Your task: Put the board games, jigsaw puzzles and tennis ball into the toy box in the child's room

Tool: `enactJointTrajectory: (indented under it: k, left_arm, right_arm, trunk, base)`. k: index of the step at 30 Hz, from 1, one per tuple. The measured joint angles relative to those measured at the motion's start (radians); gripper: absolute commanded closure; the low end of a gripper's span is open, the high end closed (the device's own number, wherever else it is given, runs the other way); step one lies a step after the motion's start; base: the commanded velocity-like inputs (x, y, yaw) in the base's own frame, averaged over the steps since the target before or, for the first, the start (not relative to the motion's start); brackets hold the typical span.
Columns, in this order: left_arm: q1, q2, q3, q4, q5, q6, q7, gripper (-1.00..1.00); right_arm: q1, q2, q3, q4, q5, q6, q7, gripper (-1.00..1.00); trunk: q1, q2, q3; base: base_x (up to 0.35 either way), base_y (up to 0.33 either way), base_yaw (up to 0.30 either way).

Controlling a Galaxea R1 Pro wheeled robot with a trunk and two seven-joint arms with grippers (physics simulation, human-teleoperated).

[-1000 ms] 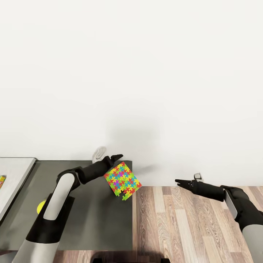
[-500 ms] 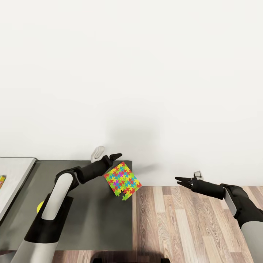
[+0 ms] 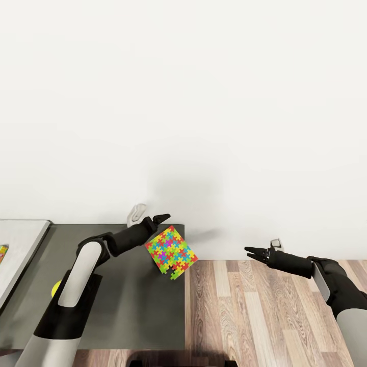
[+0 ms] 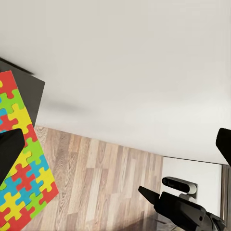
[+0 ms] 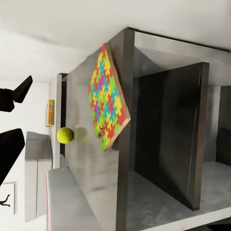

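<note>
A multicoloured jigsaw puzzle [image 3: 171, 253] sits tilted at the far right corner of the dark grey table [image 3: 127, 300], overhanging its edge; it also appears in the right wrist view [image 5: 108, 101]. My left gripper [image 3: 159, 229] is open wide just beyond the puzzle's far corner, and one finger [image 4: 9, 149] overlaps the puzzle [image 4: 21, 159]. The tennis ball [image 3: 56, 288] lies on the table, partly behind my left arm [image 5: 65, 135]. My right gripper [image 3: 251, 252] hangs open over the floor, holding nothing. The toy box is out of view.
The table's light grey wing [image 3: 20, 250] runs off to the left, with a sliver of a colourful flat thing [image 3: 2, 253] at the frame's edge. A small white camera on my arm's wrist shows against the white wall. Wood-plank floor [image 3: 255, 316] lies right of the table.
Both arms have shifted only slightly. The puzzle and the ball have stayed where they were.
</note>
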Motion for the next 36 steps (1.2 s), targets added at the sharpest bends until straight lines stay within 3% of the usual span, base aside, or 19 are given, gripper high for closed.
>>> enactJointTrajectory:
  k: [19, 26, 36]
  left_arm:
    - [0.0, 0.005, 0.0, -0.006, -0.008, 0.001, 0.002, -1.0]
    - [-0.012, 0.013, -0.002, -0.01, -0.015, 0.002, 0.021, -1.0]
    - [-0.021, 0.015, -0.002, -0.008, -0.021, 0.003, 0.031, -1.0]
  right_arm:
    - [0.007, -0.002, -0.003, -0.015, 0.003, 0.005, 0.0, -1.0]
    - [0.02, -0.002, -0.009, -0.049, -0.031, 0.01, 0.011, -1.0]
    - [0.025, -0.002, -0.011, -0.06, -0.043, 0.011, 0.014, -1.0]
  trunk:
    - [0.0, 0.0, 0.0]
    - [0.0, 0.0, 0.0]
    - [0.0, 0.0, 0.0]
  base:
    - [0.0, 0.0, 0.0]
    - [0.0, 0.0, 0.0]
    - [0.0, 0.0, 0.0]
